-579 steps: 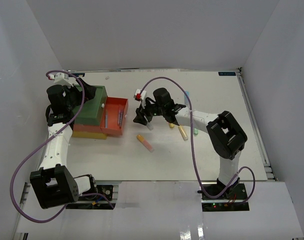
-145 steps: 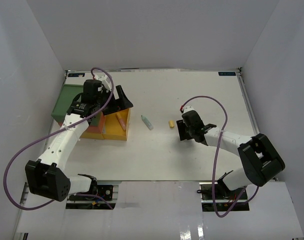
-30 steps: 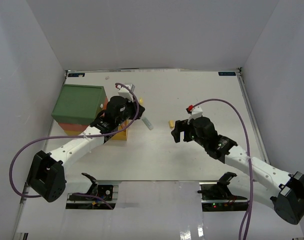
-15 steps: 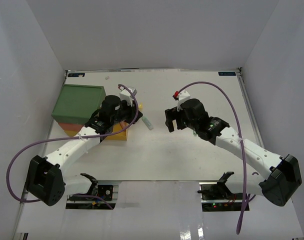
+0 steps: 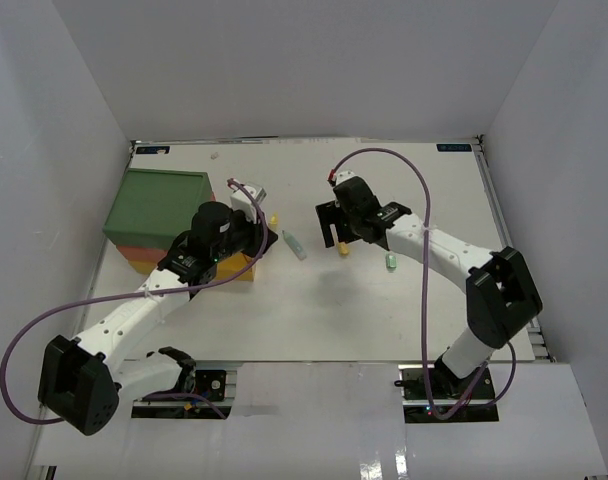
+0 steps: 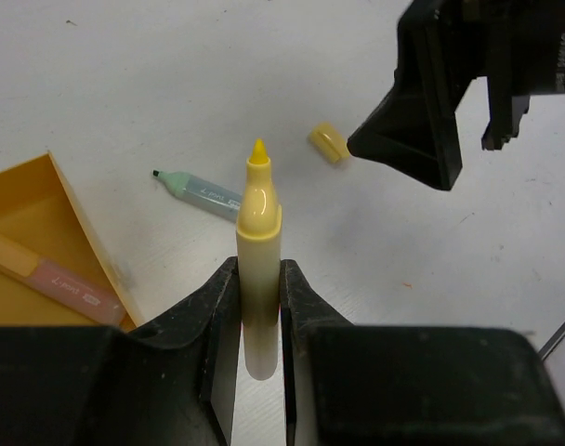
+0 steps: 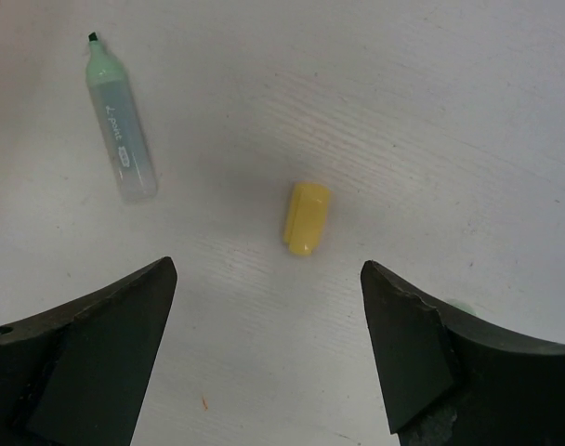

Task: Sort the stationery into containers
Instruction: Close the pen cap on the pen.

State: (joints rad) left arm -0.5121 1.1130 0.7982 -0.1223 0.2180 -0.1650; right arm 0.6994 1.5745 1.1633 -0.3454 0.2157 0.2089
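My left gripper (image 6: 260, 265) is shut on an uncapped yellow highlighter (image 6: 260, 223), its tip pointing away from the wrist; from above, that highlighter (image 5: 273, 220) sits just right of the containers. A loose yellow cap (image 7: 307, 217) lies on the table just ahead of my open right gripper (image 7: 269, 307), between the lines of its fingers and untouched. A teal highlighter (image 7: 123, 156) lies uncapped to the cap's left. The containers stand at the left: a green box (image 5: 156, 205) over a red one (image 5: 132, 251), with the yellow drawer (image 6: 41, 218) pulled out.
A pink-and-orange pen (image 6: 55, 279) lies in the yellow drawer. A small teal cap (image 5: 391, 262) rests on the table right of the yellow cap (image 5: 342, 247). The right gripper (image 6: 440, 111) hangs just right of the left one. White walls enclose the table.
The right arm swung left and toward the back, bringing its open gripper over the yellow cap. The left gripper shifted slightly, still holding the yellow highlighter.
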